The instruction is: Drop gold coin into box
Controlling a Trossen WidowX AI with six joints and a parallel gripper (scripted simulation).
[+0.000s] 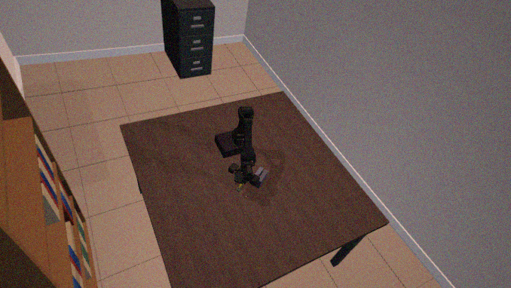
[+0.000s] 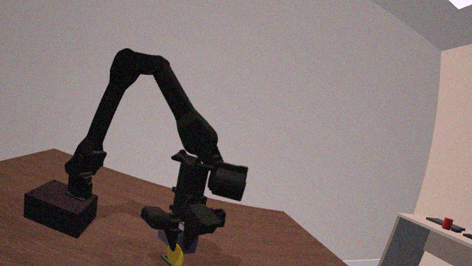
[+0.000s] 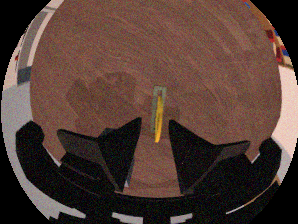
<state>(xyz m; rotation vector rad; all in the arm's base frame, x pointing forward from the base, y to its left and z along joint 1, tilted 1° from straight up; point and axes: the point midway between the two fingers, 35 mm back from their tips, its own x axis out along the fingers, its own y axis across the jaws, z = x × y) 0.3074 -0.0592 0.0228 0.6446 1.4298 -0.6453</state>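
The gold coin [image 1: 240, 186] [image 2: 177, 258] [image 3: 158, 120] stands on its edge in the dark-green holder [image 1: 238, 190] [image 2: 166, 257] [image 3: 160, 88]. My gripper [image 2: 180, 249] [image 3: 155, 122] is partly open and points down, its fingertips close to the coin's upper part. In the wrist view the coin shows in the gap between the fingertips, with one finger to either side and room beside it. I cannot tell whether a finger touches it. The closed grey box [image 1: 261, 176] [image 2: 191, 248] is beside the holder, partly hidden behind the gripper; its slot shows as a dark line in the top view.
The arm's dark base block [image 1: 225, 144] [image 2: 52, 205] sits on the brown table [image 1: 196, 226] [image 2: 118, 240]. The box is close to one of the fingers in the exterior view. A filing cabinet [image 1: 194, 41] and a bookshelf [image 1: 22, 162] stand away from the table.
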